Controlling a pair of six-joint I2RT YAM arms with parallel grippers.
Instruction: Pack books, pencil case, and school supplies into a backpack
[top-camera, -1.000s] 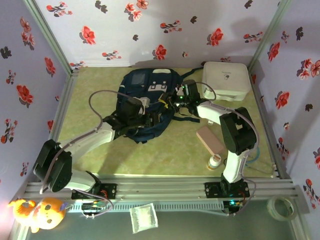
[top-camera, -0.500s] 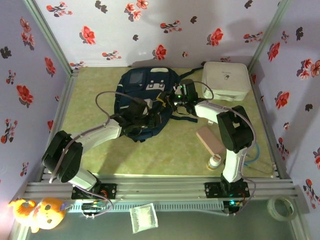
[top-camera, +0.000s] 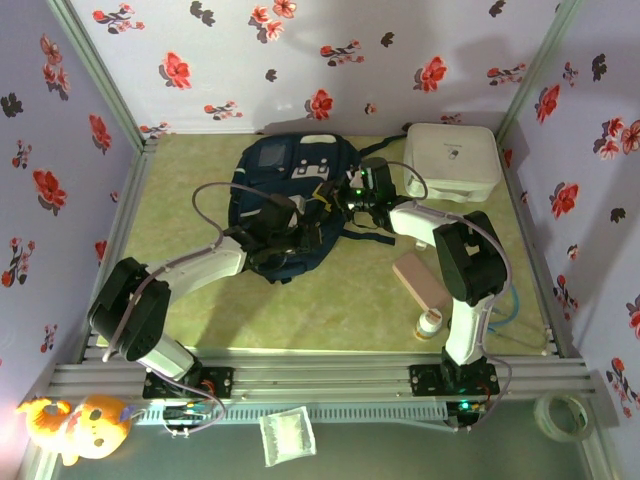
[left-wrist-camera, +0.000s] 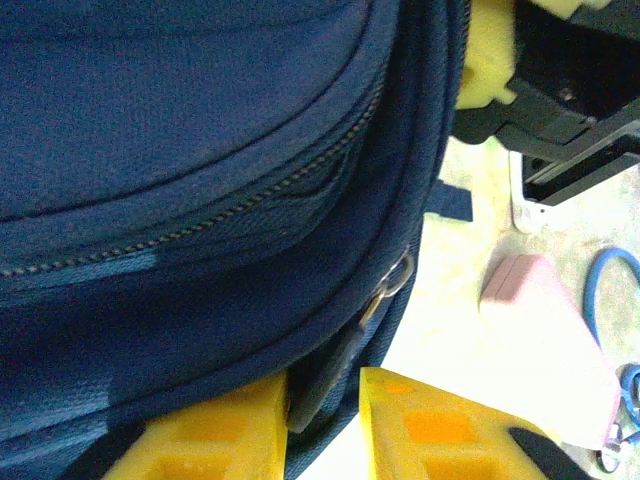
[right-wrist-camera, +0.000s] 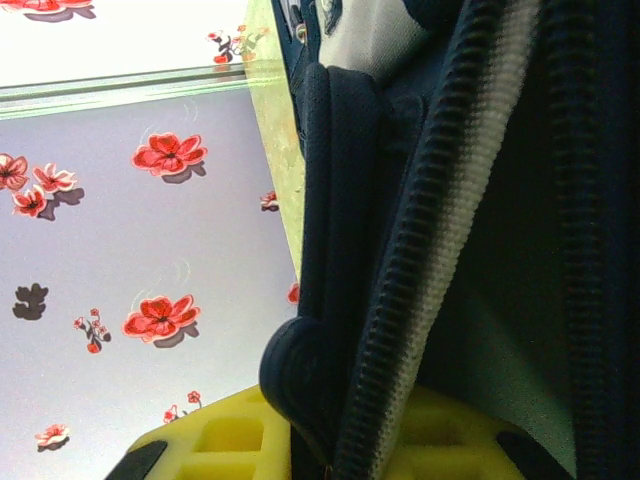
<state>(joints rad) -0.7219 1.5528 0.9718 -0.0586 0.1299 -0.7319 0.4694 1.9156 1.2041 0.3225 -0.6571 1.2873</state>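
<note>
**Two arms at the backpack.** The backpack (top-camera: 290, 175) lies flat at the middle of the desk's (top-camera: 190, 210) far edge, with its pale buckle tabs (top-camera: 318, 175) facing up.

The left gripper (top-camera: 297, 237) sits over the end of the bag nearest the arms. In the left wrist view its yellow fingers (left-wrist-camera: 215, 445) stand narrow. A dark zip pull (left-wrist-camera: 322, 375) hangs between them from a metal ring (left-wrist-camera: 395, 272) on the bag's curved zip line. The pull fills most of the gap, but whether the pads pinch it cannot be told.

The right gripper (top-camera: 333, 197) reaches in at the bag's right side, towards the far edge. In the right wrist view its jaws are closed on the backpack. A fold of navy fabric and a ribbed zip edge run down between the yellow fingers (right-wrist-camera: 225, 445) and fill the space there.

The pencil case (top-camera: 420, 280) lies on bare desk towards the near right corner, well apart from the backpack and just beside the right arm. In the left wrist view it appears as a pink block past the bag's edge. A small white bottle (top-camera: 430, 323) stands just beside it, towards the near edge. A white rounded box (top-camera: 452, 160) sits in the far right corner.

Below the near rail, off the desk, lie an orange plush toy (top-camera: 75, 425), a clear packet (top-camera: 287, 435) and a roll of tape (top-camera: 560, 415).
</note>
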